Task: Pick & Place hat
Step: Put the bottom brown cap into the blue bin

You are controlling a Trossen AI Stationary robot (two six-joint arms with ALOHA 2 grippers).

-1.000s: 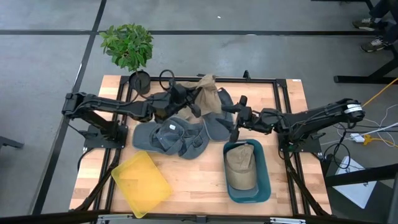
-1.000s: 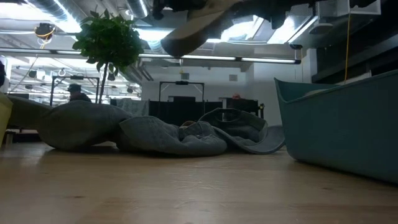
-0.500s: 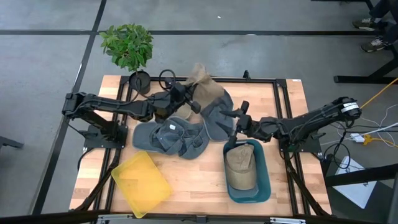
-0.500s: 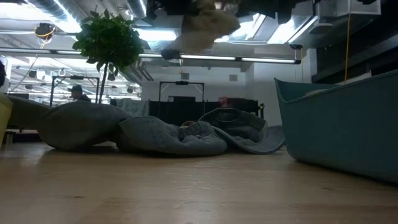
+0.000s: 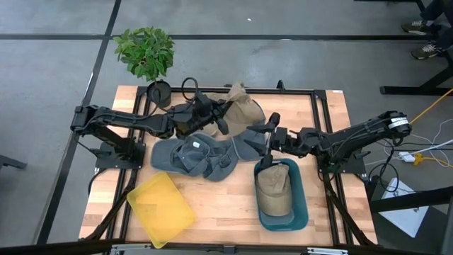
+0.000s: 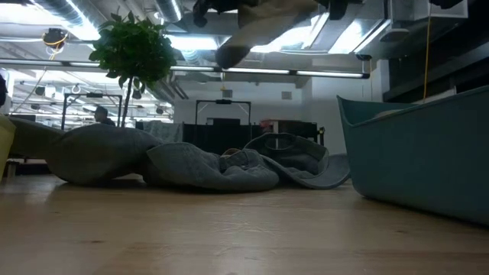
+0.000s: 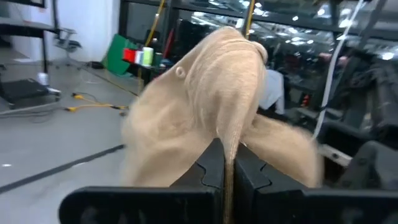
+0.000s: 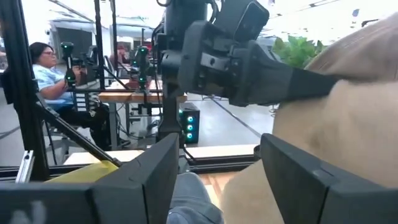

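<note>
Tan hat held above the desk

Tan fabric of a hat [image 7: 211, 106] is pinched between the closed left fingers [image 7: 225, 167], lifted over grey hats [image 5: 195, 157]. Right fingers [image 8: 292, 168] stand part open, empty, over a teal bin [image 5: 301, 205] holding another tan hat [image 5: 274, 190].

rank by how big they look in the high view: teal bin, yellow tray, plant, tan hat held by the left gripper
1-2. Yellow tray and teal bin: too alike to rank.
3. Plant.
4. Tan hat, pinched in the left gripper.
</note>
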